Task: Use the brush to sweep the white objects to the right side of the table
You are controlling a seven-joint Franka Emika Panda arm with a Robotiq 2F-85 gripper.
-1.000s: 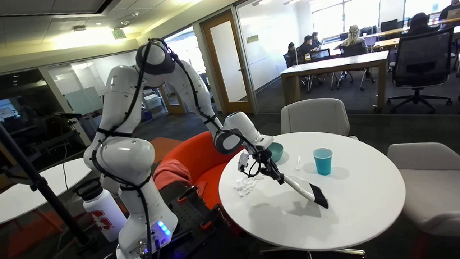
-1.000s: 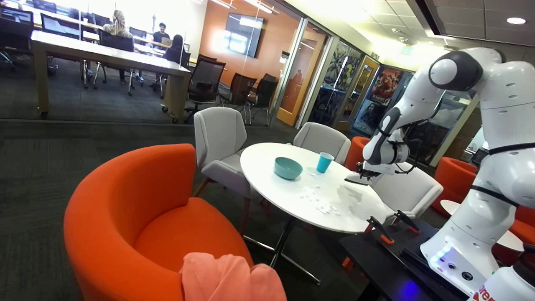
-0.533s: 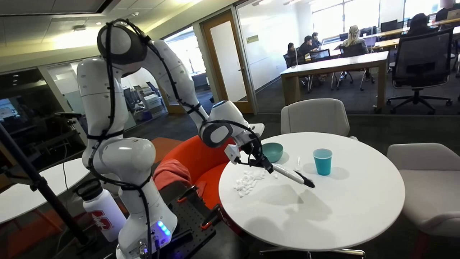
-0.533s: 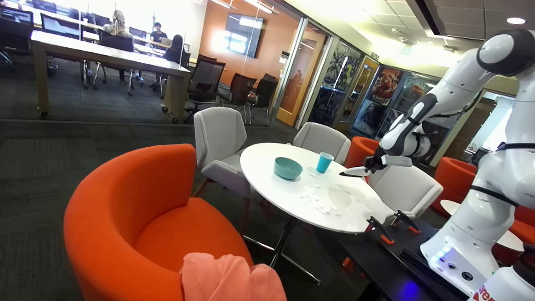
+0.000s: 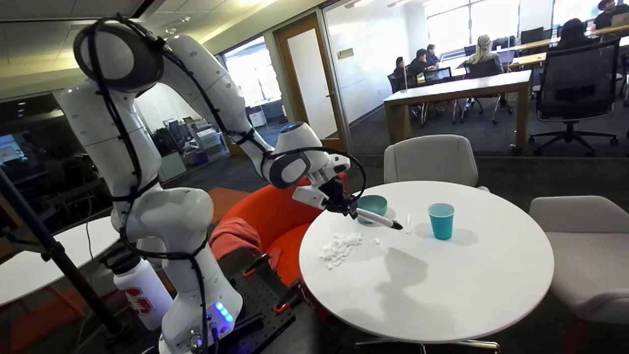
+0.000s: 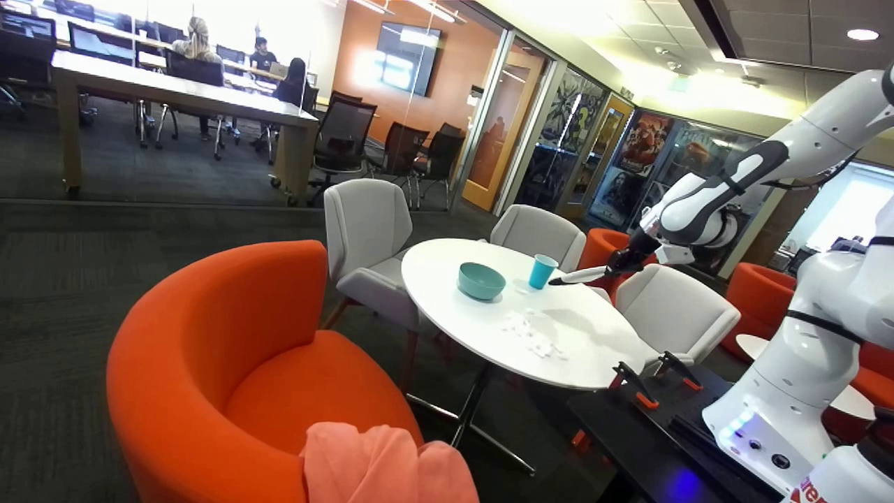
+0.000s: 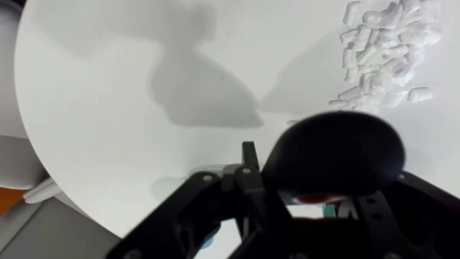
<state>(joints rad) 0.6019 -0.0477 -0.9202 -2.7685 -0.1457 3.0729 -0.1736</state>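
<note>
A: Where to find the brush (image 5: 378, 219)?
B: Up above the table (image 5: 471, 295), on the side of the cup (image 5: 441, 221) nearer the robot (image 5: 174, 216), sloping slightly down toward the bristles (image 5: 397, 225). Seen nearly edge-on in both exterior views.
A: And the gripper (image 5: 352, 210)?
B: Clamped on the handle (image 5: 368, 215), going by both exterior views. Impossible to check in the wrist view: across the jaws, a dark rounded shape (image 7: 334, 154), too blurred to name.
A: White objects (image 5: 339, 250)?
B: Heaped on the table, robot's side of the cup, well apart from it. White on white, hard to count. In the wrist view, running up to the top edge.
A: Anything else unclear?
B: Near the cup, a bowl (image 5: 377, 204), partly hidden by the brush in an exterior view. Closer to the cup, a small clear object (image 5: 408, 222), too faint to name.
</note>
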